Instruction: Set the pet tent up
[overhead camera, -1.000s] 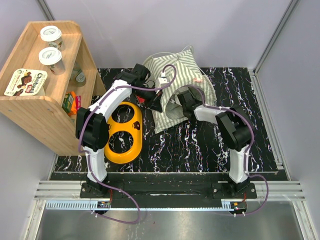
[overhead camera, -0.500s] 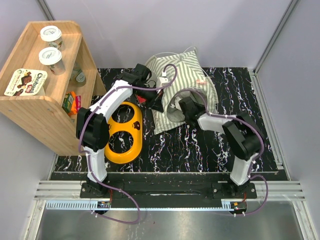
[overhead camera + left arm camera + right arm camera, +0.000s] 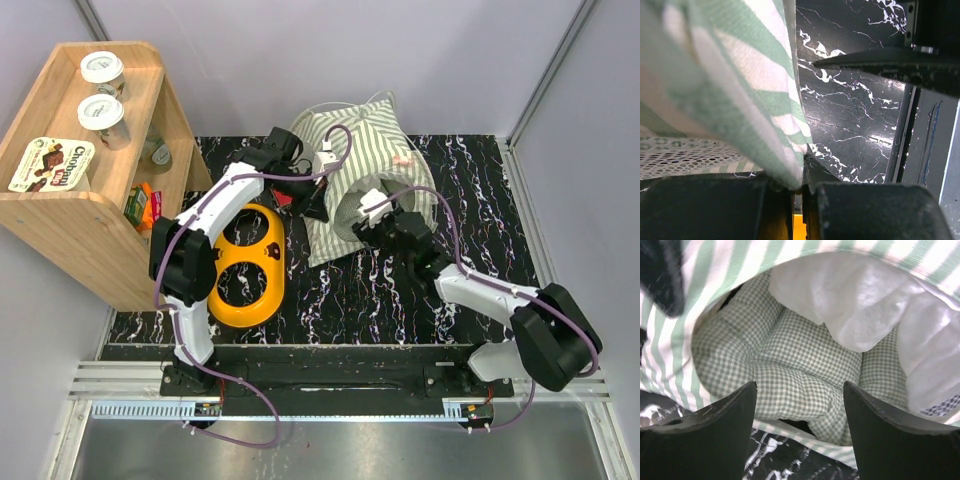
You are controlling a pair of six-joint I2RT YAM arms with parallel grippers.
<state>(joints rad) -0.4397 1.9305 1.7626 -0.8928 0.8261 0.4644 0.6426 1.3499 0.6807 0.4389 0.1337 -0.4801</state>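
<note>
Green-striped pet tent [image 3: 375,140] edge pinched in the shut left jaws at 9 o'clock; right jaws wide open, empty. Shaping time: next, probably reach in and flatten the cushion [image 3: 790,370].

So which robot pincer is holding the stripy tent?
The left pincer: it is shut on the edge of the pet tent. The right pincer is open in front of the tent's opening, holding nothing.

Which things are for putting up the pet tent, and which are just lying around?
For the job: striped pet tent; left gripper, pinching its fabric; right gripper, open at its mouth; checked cushion inside.
Just lying around: yellow two-hole bowl stand; wooden shelf; two lidded cups; chocolate box.
</note>
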